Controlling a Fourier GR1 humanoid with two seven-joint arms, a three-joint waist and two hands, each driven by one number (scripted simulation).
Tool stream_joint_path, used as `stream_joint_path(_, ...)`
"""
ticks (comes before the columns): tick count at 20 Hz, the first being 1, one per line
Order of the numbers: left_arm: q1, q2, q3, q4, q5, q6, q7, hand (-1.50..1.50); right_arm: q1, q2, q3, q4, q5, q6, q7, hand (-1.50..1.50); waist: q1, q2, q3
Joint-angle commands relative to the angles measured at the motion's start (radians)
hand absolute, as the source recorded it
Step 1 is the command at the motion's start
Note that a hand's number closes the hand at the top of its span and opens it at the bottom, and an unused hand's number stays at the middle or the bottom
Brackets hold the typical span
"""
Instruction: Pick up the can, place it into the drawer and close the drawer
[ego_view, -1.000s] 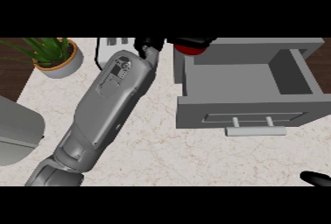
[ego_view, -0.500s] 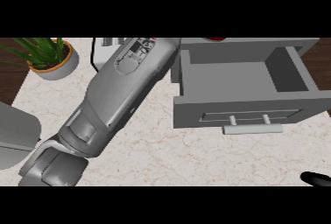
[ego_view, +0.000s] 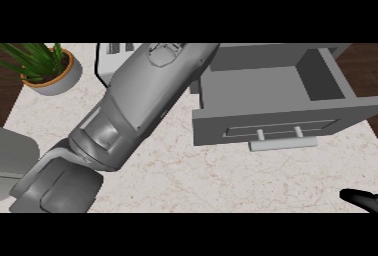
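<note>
- Presently the can is out of sight; the open grey box-shaped drawer (ego_view: 273, 95) looks empty.
- Left hand is beyond the top edge, fingers unseen.
- Right hand (ego_view: 362, 200): only a black tip, fingers impossible to judge.
- A can is likely light, stiff and smooth, best held round its sides.

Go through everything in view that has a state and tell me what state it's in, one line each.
drawer: pulled open, nothing showing inside.
drawer handle: on the front panel, untouched.
left forearm: stretched diagonally up to the top edge, hand out of view.
right hand: only a dark tip shows at the lower right corner; fingers cannot be told.
potted plant: upright, top left of counter.
can: not visible.
</note>
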Motion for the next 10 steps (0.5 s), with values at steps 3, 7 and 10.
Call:
stream_joint_path(3,-0.041,0.000,-0.069,0.083,0.041,0.086,-0.019,-1.50,-0.032,-0.005,0.019,0.043,0.016,0.001,-0.008,-1.50,-0.013,0.004,0.001)
stream_joint_path(7,-0.024,0.000,-0.050,0.126,0.061,0.116,-0.096,-1.50,-0.017,-0.007,0.036,0.008,0.027,0.010,0.000,-1.50,-0.021,0.010,0.001)
stream_joint_path(10,-0.076,0.000,-0.067,0.135,0.083,0.159,-0.062,-1.50,-0.023,-0.025,0.005,-0.003,-0.006,0.015,0.012,-1.50,-0.038,0.007,0.001)
